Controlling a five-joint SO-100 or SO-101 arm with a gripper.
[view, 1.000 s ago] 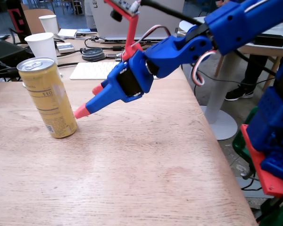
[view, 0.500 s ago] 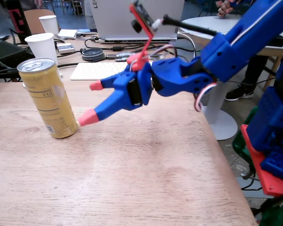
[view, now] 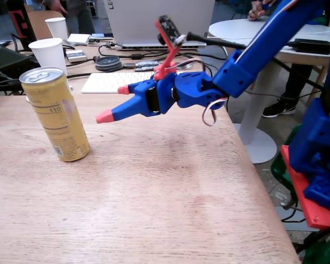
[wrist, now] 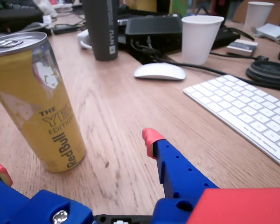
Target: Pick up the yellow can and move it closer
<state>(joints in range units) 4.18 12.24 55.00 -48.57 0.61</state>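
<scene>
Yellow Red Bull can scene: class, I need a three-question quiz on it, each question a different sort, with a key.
1. True or false: the claw grips the yellow Red Bull can.
2. In the wrist view, what lies between the paper cup and the keyboard's near corner? A) white mouse B) phone C) spoon
3. Fill in: the can stands ____ on the wooden table.

Key: 1 false; 2 A; 3 upright.

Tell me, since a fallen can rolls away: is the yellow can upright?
Upright: the can stands on its base on the table, pull-tab top facing up.
</scene>
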